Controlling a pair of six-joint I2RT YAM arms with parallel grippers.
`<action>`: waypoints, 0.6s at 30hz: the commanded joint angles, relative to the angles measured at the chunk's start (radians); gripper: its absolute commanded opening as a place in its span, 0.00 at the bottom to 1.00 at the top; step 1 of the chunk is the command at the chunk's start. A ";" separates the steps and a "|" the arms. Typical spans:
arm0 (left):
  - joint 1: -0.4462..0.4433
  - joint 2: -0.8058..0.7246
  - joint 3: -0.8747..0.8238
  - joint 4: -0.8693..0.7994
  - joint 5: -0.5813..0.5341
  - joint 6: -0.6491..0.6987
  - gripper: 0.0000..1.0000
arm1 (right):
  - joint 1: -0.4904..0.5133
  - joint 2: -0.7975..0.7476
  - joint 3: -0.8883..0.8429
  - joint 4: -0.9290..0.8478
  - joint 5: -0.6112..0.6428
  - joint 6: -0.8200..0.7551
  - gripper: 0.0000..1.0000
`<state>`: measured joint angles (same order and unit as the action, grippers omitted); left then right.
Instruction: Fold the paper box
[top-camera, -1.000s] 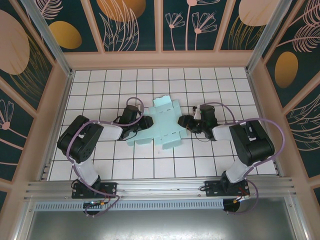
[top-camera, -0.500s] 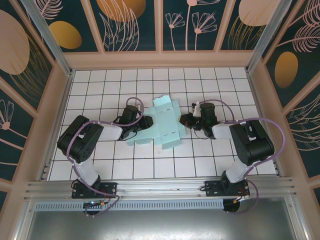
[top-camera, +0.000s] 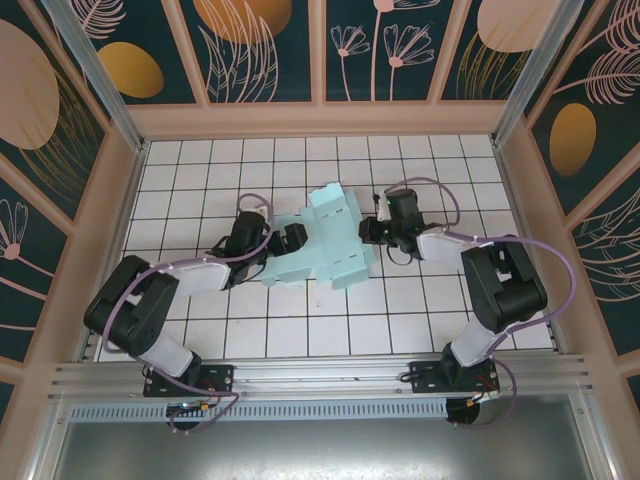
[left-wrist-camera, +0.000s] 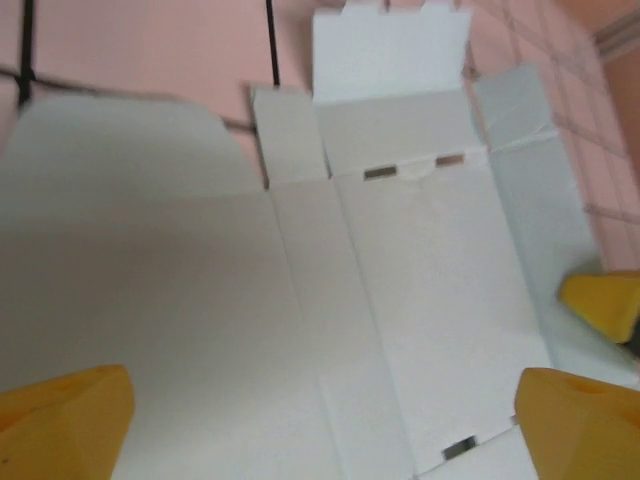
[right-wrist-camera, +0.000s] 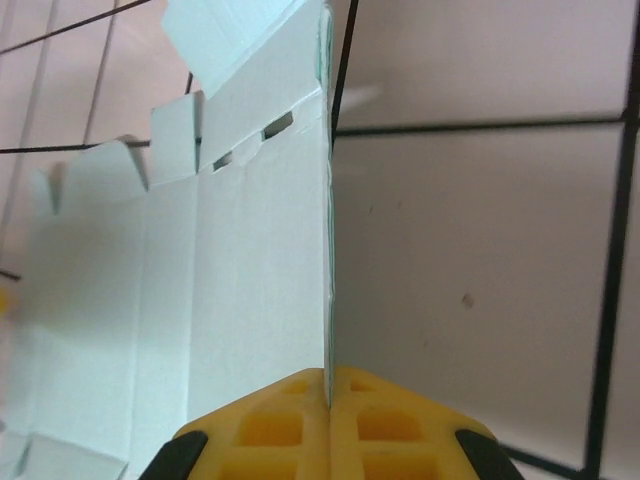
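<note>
Right gripper is clamped shut on the right edge of the box, and that panel stands up on edge in its grip (thin card, so not much to bite on). Left gripper is wide open, hovering over the left half of the sheet and holding nothing. My worry: with just one pinch and nothing pinning the sheet, any pull could drag the whole thing across the tiles, bend it off the crease, or maybe tear it. Box sits about mid-tiles, between the two grippers, mostly flat.
</note>
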<state>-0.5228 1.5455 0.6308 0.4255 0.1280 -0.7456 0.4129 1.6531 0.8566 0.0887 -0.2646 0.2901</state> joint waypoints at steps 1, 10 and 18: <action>0.005 -0.061 -0.009 -0.042 -0.093 0.019 0.99 | 0.066 0.037 0.118 -0.243 0.333 -0.194 0.00; 0.006 -0.039 -0.010 -0.037 -0.070 0.004 0.99 | 0.232 0.264 0.376 -0.487 0.923 -0.168 0.00; 0.007 -0.051 -0.017 -0.044 -0.072 0.021 0.99 | 0.323 0.438 0.518 -0.544 1.088 -0.102 0.00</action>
<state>-0.5228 1.4971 0.6277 0.3931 0.0654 -0.7444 0.7174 2.0529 1.3312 -0.3847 0.6888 0.1555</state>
